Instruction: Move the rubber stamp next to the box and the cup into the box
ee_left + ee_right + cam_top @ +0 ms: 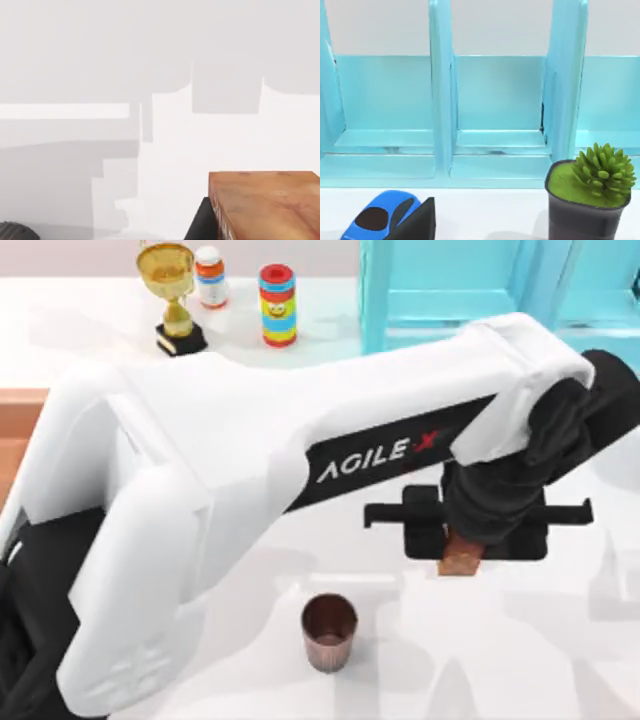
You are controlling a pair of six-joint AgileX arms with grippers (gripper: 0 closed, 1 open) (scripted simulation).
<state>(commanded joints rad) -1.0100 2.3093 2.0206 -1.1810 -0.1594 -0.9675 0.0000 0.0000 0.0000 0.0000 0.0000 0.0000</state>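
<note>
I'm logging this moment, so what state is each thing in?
left hand: over the table right of centre, closed on the rubber stamp
rubber stamp: gripped, partly hidden under the hand
cup: upright on the table, untouched
trophy: upright at the back
potted plant: upright before the turquoise shelf

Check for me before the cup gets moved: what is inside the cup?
Nothing shows inside the cup: from above, just its dark brown interior, standing upright on the white table. The very bottom is shadowed.

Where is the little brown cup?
In the top view, the cup stands upright on the white table, near the front middle, beside the left arm.
</note>
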